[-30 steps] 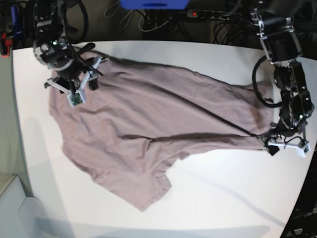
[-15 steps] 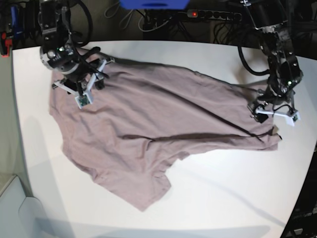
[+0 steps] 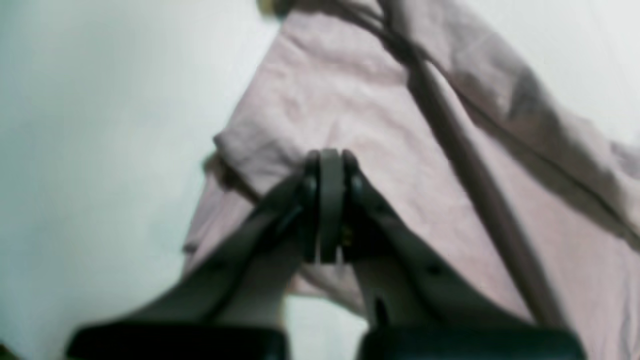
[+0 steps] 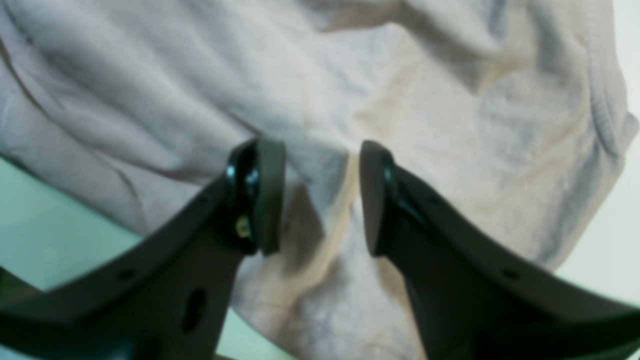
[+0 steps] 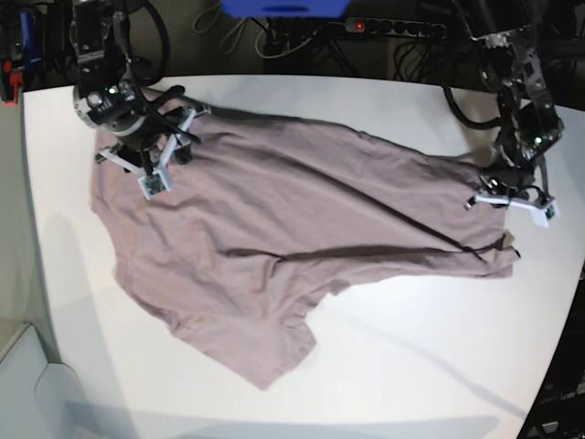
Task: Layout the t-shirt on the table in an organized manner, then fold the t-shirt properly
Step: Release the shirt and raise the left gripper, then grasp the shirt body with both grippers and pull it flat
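The dusty-pink t-shirt [image 5: 292, 229] lies spread but creased across the white table [image 5: 411, 366], with a long fold ridge running toward its right end. My left gripper [image 5: 507, 197] is at that right end. In the left wrist view the left gripper [image 3: 327, 156] is shut, pads pressed together over a hemmed corner of the t-shirt [image 3: 380, 115]; no cloth shows between them. My right gripper [image 5: 146, 146] is over the shirt's far-left part. In the right wrist view the right gripper [image 4: 320, 150] stands open, fingers apart just above the rumpled t-shirt [image 4: 425, 100].
A power strip [image 5: 393, 27] with cables and a blue object [image 5: 283, 7] lie behind the table's far edge. The table's right edge runs close to the left arm. Bare white tabletop shows in front of the shirt and along its left side.
The left gripper moved from the shirt's lower right corner back along its right edge and closed its jaws. The right arm shifted slightly early on, then held still, still open. The shirt lies as before.
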You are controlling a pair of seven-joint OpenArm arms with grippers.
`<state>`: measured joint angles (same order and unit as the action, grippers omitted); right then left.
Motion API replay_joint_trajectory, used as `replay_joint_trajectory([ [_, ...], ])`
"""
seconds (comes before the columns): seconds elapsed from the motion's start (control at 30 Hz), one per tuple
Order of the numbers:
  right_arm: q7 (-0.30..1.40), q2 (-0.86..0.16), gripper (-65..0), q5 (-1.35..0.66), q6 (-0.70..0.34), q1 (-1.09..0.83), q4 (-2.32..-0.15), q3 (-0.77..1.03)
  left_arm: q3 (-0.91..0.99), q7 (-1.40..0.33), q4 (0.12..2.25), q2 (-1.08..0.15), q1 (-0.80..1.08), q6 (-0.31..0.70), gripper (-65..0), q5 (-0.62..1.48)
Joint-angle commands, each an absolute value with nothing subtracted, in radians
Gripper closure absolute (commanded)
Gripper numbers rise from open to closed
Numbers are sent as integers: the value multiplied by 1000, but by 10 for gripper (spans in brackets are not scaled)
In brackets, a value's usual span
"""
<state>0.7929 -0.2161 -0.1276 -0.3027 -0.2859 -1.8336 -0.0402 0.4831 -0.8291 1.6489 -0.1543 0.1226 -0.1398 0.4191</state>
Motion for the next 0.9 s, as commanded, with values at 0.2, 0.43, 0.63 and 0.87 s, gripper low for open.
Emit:
replay_joint_trajectory([
  [0.2, 773, -222, -256, -130, -305, -278, -1850, -36, 490, -817, 1919, -134, 262, -151, -1, 429],
  [0.43, 773, -220, -256, -130, -305, -278, -1850, -36, 489, -816, 2023, -50, 475, -145, -1, 449],
  [0.63, 773, -225, -256, -130, -305, -280, -1848, -36, 484, -817, 2020, -47, 628, -145, 0, 587],
  [0.87, 773, -222, -256, -131, -305, -280, -1856, -36, 489, -819, 2015, -54, 716, -145, 0, 668],
])
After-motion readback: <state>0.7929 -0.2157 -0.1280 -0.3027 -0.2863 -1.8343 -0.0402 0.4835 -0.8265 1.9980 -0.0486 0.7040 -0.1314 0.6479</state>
